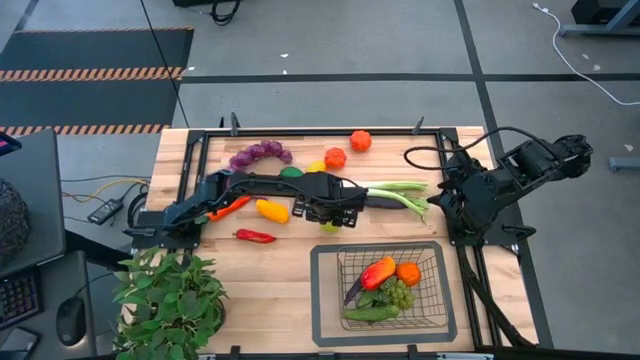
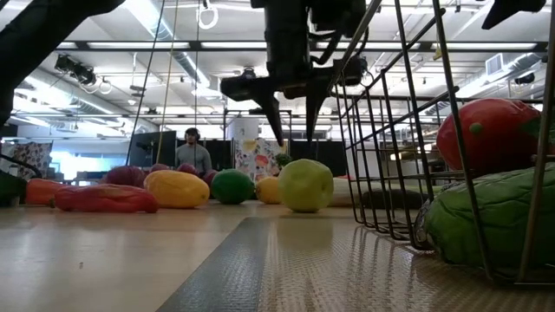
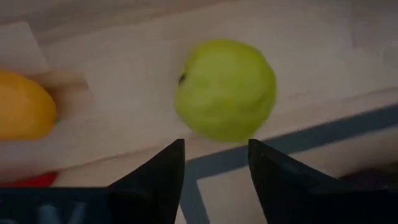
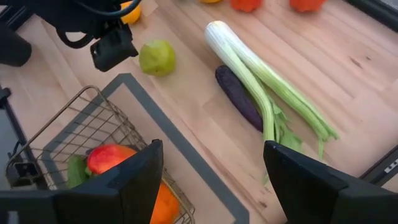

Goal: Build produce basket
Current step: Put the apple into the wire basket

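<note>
Left gripper (image 2: 293, 130) is hanging right above a yellow-green lime (image 2: 304, 185) on the table, fingers (image 3: 163, 174) apart with nothing between them, tips not touching the fruit. The lime sits just beside the far edge of the basket's flat frame (image 1: 322, 300), outside the mesh. Basket (image 1: 438, 290) is on the near right part of the table and already has a red-orange pepper (image 1: 377, 272), an orange tomato (image 1: 408, 271), green grapes (image 1: 398, 294) and a cucumber (image 1: 370, 313) in it. Still out on the wood: purple grapes (image 1: 260, 153), two tomatoes (image 1: 347, 149), a yellow pepper (image 1: 271, 210), a red chili (image 1: 254, 236), a leek (image 4: 264, 84) and an eggplant (image 4: 239, 97) lying touching alongside it. Right gripper (image 4: 214, 174) waits off at the right side of the table, fingers wide apart and empty, looking over the basket corner and the leek. There's a potted plant (image 1: 170, 300) at the near left corner.
</note>
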